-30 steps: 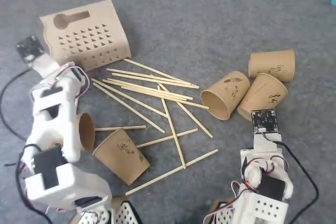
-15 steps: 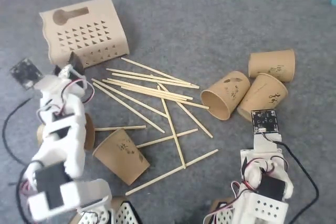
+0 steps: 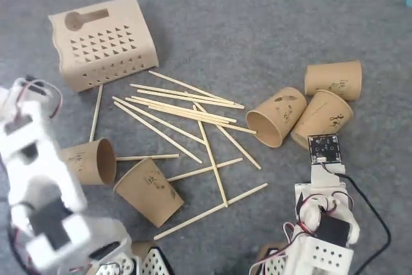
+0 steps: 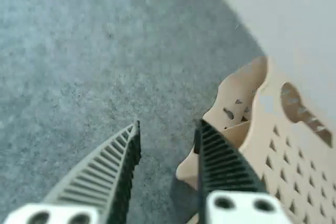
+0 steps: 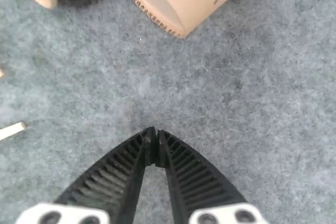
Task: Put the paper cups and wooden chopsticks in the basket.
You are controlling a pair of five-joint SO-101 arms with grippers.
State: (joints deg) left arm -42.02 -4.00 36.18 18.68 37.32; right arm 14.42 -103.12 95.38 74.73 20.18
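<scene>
Rough grey felt covers the desk (image 3: pixel 270 37). The beige perforated plastic basket (image 3: pixel 106 43), brown paper cups (image 3: pixel 278 116) and pale wooden chopsticks (image 3: pixel 158 130) look matt.

I see five tan paper cups (image 3: pixel 278 116) on their sides, three at 3 o'clock, two at 8, wooden chopsticks (image 3: pixel 182 111) scattered centrally, perforated basket (image 3: pixel 103 40) at 11.

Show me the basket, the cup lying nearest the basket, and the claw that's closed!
basket (image 3: pixel 106 46), high view, on its side wall with the holes.
cup (image 3: pixel 87 161), high view, on the middle of its side.
closed claw (image 5: pixel 154 130), right wrist view, where its two tips meet.
</scene>
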